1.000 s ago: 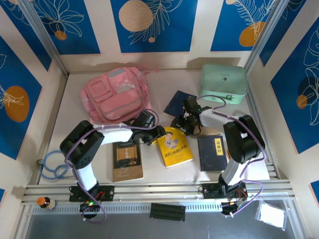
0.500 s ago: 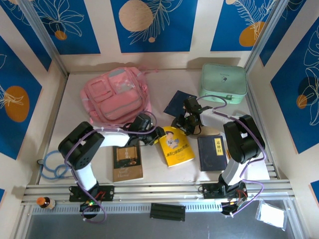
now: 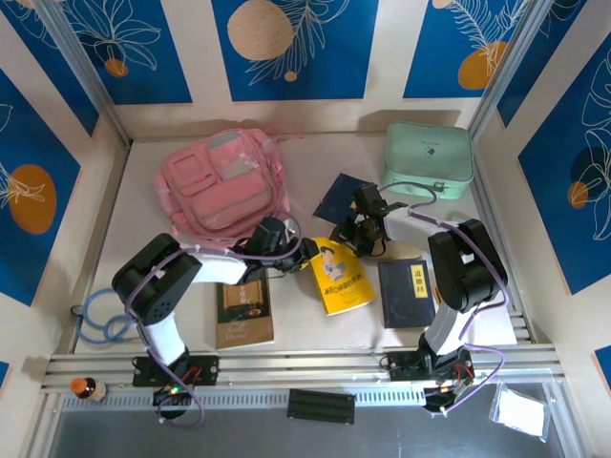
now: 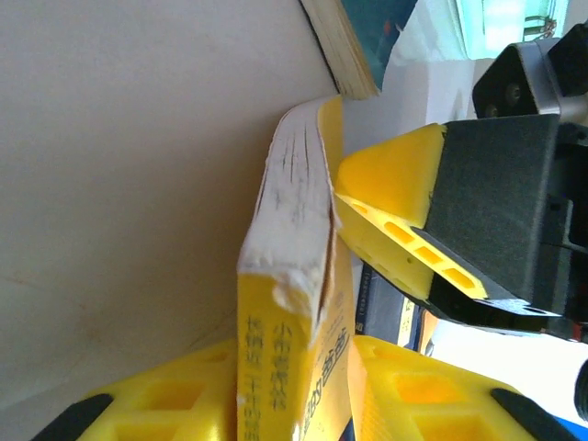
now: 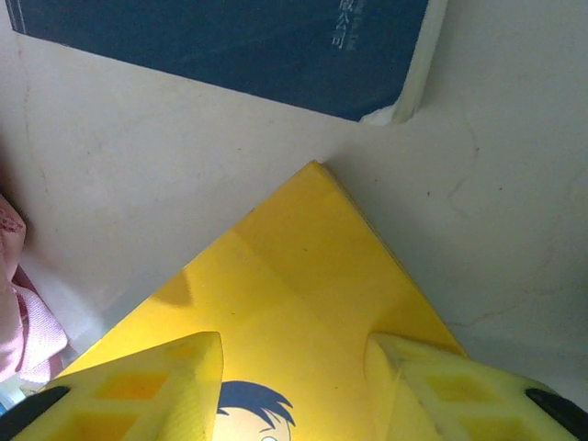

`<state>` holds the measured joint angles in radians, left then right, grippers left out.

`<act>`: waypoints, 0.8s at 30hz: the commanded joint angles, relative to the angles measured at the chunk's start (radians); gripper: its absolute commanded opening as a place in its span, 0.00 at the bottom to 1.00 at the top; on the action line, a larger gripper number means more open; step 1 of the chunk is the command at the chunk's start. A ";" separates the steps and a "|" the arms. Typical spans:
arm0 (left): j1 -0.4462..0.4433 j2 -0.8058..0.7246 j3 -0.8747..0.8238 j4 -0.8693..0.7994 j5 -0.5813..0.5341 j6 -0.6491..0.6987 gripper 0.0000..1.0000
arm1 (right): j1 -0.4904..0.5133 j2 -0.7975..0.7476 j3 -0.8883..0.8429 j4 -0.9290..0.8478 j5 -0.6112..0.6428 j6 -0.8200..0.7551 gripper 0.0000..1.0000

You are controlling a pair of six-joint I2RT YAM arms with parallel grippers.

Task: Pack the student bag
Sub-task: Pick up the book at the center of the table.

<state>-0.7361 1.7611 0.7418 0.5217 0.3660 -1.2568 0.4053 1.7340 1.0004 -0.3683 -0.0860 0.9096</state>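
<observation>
The student bag (image 3: 220,186), pink with front pockets, lies flat at the back left. A yellow book (image 3: 340,277) with a cartoon face lies mid-table, its left edge raised. My left gripper (image 3: 292,254) is shut on that edge; in the left wrist view the worn spine (image 4: 276,276) stands between the fingers (image 4: 156,400) of the left gripper (image 4: 294,381). My right gripper (image 3: 359,239) hovers open over the book's far corner, and the yellow cover (image 5: 294,266) fills the gap of this gripper (image 5: 294,367). One right finger (image 4: 395,197) touches the book's top edge.
A mint green case (image 3: 428,157) stands at the back right. A dark blue book (image 3: 346,196) lies behind the right gripper, a navy book (image 3: 406,291) to the right of the yellow one, a brown book (image 3: 243,305) near the front left. A blue cable coil (image 3: 100,315) lies far left.
My left gripper has closed on the yellow book's left edge and tipped that edge up. The right gripper has narrowed slightly and stayed over the book's far corner.
</observation>
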 commanded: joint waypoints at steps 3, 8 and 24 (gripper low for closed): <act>-0.009 0.003 0.037 0.060 0.012 0.011 0.24 | 0.016 0.021 -0.032 -0.003 -0.049 0.017 0.45; -0.005 -0.052 0.039 -0.019 -0.027 0.062 0.09 | -0.003 -0.047 -0.057 0.040 -0.038 0.007 0.45; 0.203 -0.284 0.080 -0.189 -0.054 0.171 0.00 | -0.095 -0.348 -0.208 0.369 -0.181 0.028 0.72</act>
<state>-0.5900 1.5333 0.7719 0.3279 0.3218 -1.1076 0.3237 1.4174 0.8200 -0.0891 -0.1844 0.9123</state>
